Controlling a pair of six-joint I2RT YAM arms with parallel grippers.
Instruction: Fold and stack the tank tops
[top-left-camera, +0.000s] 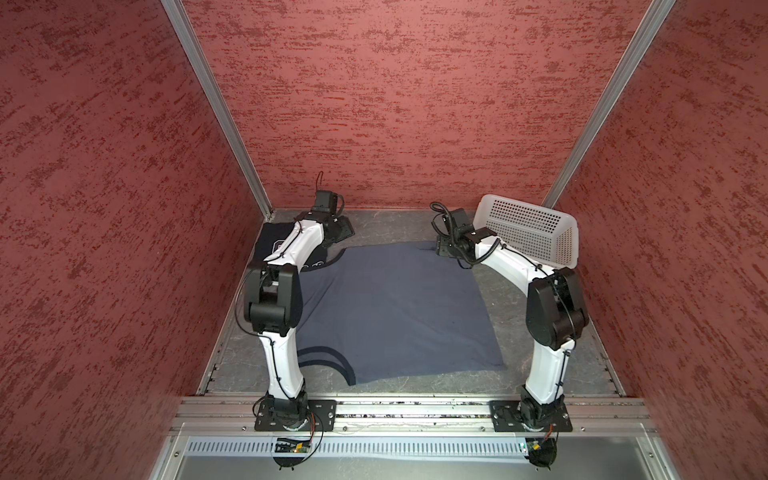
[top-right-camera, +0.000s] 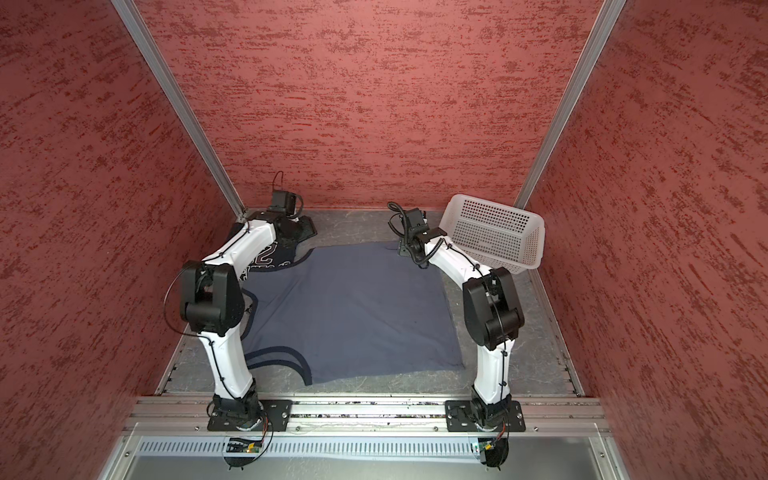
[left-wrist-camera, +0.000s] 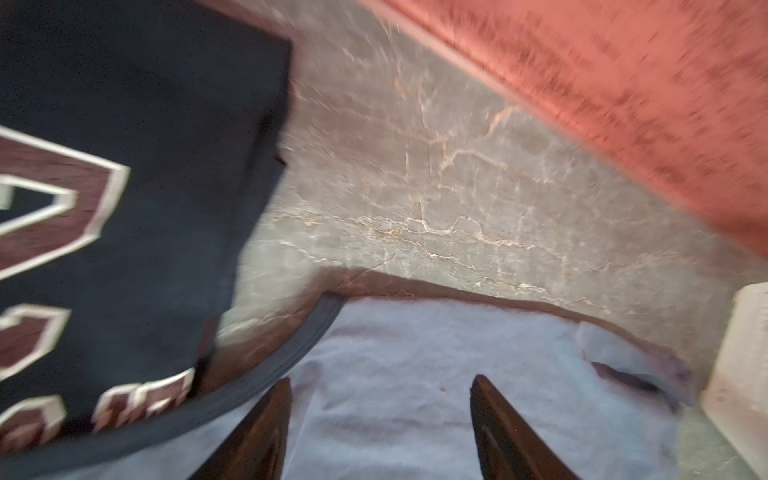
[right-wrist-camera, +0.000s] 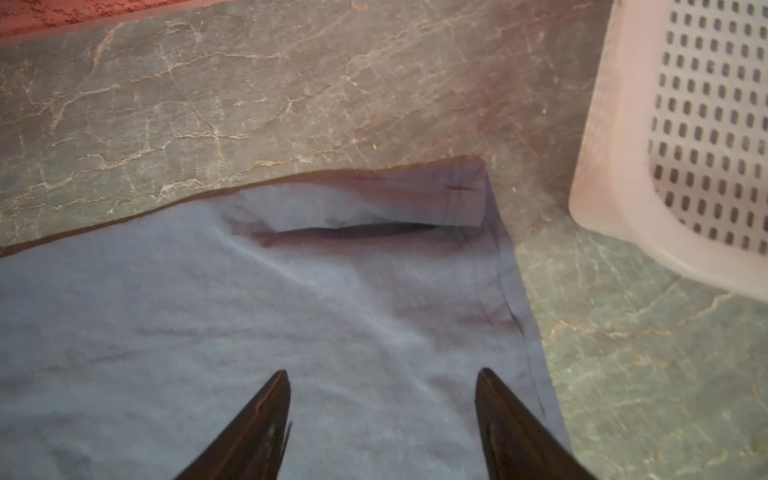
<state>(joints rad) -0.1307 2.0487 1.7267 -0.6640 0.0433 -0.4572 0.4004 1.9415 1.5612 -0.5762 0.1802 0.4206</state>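
Observation:
The slate blue-grey tank top (top-left-camera: 395, 311) (top-right-camera: 349, 316) lies spread flat mid-table, its dark-trimmed armholes toward the near left. The dark navy tank top (top-left-camera: 272, 245) (top-right-camera: 266, 259) with the big number print lies at the far left, partly under my left arm, its near edge tucked under the grey one. My left gripper (left-wrist-camera: 382, 384) (top-left-camera: 338, 232) hovers open over the grey top's far left corner, beside the navy top (left-wrist-camera: 145, 166). My right gripper (right-wrist-camera: 382, 374) (top-left-camera: 442, 245) is open above the far right corner (right-wrist-camera: 436, 199), which has a small fold. Neither holds anything.
A white perforated basket (top-left-camera: 536, 232) (top-right-camera: 494, 237) (right-wrist-camera: 685, 124) leans tilted at the back right, close to my right wrist. Red walls (top-left-camera: 374, 104) enclose the grey marbled table (top-left-camera: 540, 361) on three sides. Both arm bases sit on the front rail (top-left-camera: 415, 409).

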